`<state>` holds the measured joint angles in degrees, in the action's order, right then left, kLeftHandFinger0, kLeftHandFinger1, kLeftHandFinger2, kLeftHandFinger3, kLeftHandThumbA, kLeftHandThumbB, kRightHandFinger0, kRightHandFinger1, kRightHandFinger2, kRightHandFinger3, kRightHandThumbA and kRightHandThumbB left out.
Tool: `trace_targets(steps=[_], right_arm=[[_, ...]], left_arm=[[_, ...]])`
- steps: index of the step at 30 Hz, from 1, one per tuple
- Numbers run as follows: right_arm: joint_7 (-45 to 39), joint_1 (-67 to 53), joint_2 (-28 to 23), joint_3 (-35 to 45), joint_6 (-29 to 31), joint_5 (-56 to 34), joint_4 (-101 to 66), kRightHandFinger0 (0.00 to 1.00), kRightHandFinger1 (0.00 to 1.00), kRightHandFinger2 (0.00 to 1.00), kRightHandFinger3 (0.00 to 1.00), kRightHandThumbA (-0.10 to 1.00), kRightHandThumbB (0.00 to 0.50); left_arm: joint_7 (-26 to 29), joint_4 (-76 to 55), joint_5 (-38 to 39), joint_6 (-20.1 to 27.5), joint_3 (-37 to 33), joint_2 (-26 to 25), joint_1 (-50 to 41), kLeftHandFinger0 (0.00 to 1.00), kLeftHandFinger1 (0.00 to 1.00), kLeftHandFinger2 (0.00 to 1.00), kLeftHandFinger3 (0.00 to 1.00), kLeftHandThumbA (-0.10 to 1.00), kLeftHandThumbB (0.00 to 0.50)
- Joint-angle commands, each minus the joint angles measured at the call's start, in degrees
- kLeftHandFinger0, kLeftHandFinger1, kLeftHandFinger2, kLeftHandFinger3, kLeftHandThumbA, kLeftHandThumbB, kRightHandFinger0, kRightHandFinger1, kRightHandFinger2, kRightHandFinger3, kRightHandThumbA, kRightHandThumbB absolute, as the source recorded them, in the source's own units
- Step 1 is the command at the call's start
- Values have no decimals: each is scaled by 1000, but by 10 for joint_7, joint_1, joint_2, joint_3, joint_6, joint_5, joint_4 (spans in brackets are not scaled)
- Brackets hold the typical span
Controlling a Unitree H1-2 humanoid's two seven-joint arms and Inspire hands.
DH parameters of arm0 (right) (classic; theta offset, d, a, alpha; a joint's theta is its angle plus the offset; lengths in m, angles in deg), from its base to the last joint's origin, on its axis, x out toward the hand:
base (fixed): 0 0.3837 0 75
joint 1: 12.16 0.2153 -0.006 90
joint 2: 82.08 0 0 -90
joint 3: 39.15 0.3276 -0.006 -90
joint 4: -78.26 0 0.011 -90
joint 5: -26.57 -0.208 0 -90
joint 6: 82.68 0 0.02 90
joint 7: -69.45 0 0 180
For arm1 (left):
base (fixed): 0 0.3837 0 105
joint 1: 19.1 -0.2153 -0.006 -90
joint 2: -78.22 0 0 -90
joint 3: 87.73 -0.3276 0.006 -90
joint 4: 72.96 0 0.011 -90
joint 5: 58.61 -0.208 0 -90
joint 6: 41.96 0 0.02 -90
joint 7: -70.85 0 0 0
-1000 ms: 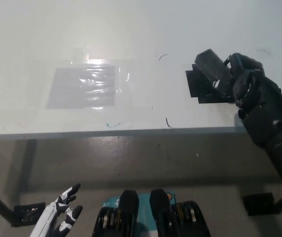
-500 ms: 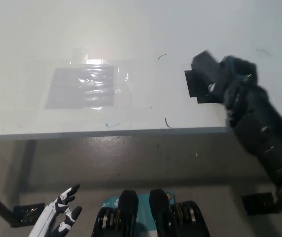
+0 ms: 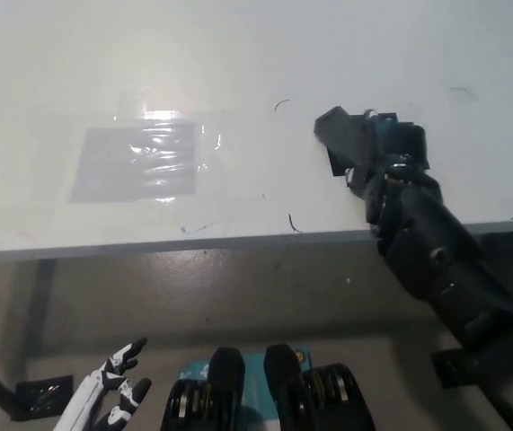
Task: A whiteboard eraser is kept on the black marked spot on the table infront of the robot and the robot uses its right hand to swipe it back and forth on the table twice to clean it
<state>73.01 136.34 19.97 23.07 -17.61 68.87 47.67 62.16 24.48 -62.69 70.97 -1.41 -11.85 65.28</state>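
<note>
My black right hand (image 3: 391,157) reaches over the white table (image 3: 238,63) from the lower right and is shut on the dark whiteboard eraser (image 3: 341,133), which juts out to the left of the hand. The black marked spot (image 3: 335,162) shows only as a small dark strip under the eraser and hand; the rest is covered. My white left hand (image 3: 112,391) hangs low at the lower left, below the table, with its fingers apart and holding nothing.
A grey sheet under shiny clear film (image 3: 139,162) lies on the table at the left. Short pen marks (image 3: 296,224) dot the tabletop near the front edge (image 3: 193,244). Floor and a table leg show beneath.
My right hand has swept the eraser leftward across the table over the marked spot. The whole picture has also shifted a little left, so the camera moved.
</note>
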Motion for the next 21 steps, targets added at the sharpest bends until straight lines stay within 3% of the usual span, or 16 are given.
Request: trace_targets(steps=[1, 2, 5, 12, 14, 15, 18, 20, 21], right_arm=[[-51, 26, 85, -16, 8, -22, -40, 0, 0, 2, 724, 229, 138], [-58, 33, 94, -18, 0, -22, -52, 0, 0, 0, 703, 233, 145], [-67, 58, 130, -24, -14, -18, -78, 0, 0, 0, 508, 252, 135], [-83, 86, 171, -37, -20, -9, -89, 0, 55, 75, 502, 294, 131], [-86, 83, 172, -39, -20, -6, -98, 0, 46, 61, 435, 283, 125], [-85, 80, 171, -39, -20, -7, -99, 12, 74, 86, 510, 278, 129], [-86, 74, 162, -38, -20, -7, -97, 0, 62, 86, 525, 240, 115], [-85, 66, 149, -37, -20, -4, -97, 0, 75, 108, 586, 253, 122], [-87, 63, 143, -34, -20, -2, -96, 0, 59, 95, 531, 249, 111]], left_arm=[[-7, -12, 0, 16, 0, -11, 0, 1000, 1000, 1000, 1000, 809, 424], [-7, -12, -1, 16, 0, -10, 1, 1000, 1000, 1000, 1000, 808, 423], [-4, -10, -8, 15, 0, -9, 4, 1000, 1000, 1000, 1000, 821, 428], [-12, -15, 5, 3, 0, -10, 9, 1000, 1000, 1000, 1000, 806, 437], [-13, -16, 3, 3, 0, -11, 10, 1000, 1000, 1000, 1000, 806, 438], [-14, -16, 3, 3, 0, -11, 10, 1000, 1000, 1000, 1000, 806, 438], [-16, -17, 3, 4, 1, -12, 11, 1000, 1000, 1000, 1000, 803, 437], [-12, -19, -7, 6, 1, -13, 11, 1000, 1000, 1000, 1000, 815, 430], [-11, -20, -11, 6, 1, -13, 10, 1000, 1000, 1000, 1000, 816, 430]])
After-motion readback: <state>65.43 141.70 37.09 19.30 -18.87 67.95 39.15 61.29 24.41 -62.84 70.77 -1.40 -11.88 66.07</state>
